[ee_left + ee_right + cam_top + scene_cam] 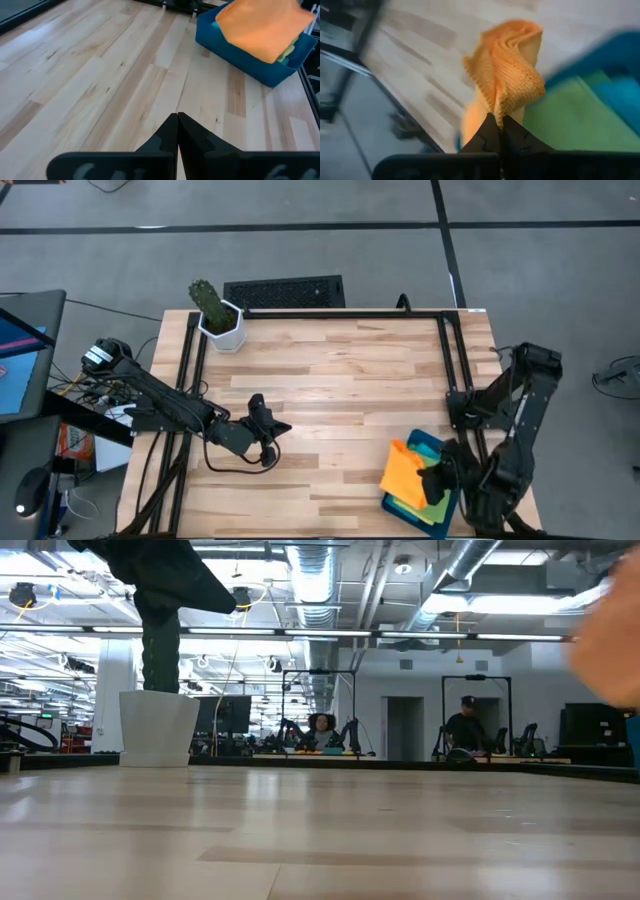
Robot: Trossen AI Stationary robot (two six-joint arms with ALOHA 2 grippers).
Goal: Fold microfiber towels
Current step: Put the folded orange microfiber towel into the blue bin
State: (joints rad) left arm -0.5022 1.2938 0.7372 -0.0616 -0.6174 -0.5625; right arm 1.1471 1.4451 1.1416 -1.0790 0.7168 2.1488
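Right gripper (500, 120) was pinched shut on the orange towel (507, 70), holding it lifted above the teal tray (428, 442) at the table's (340, 380) near right corner; green towel (565, 112) lay in the tray; left gripper (177, 120) was closed and empty above the bare wood at the left side.

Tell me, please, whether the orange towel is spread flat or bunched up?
Bunched up: the right hand is shut on a pinched fold of the orange towel, which hangs crumpled over the tray.
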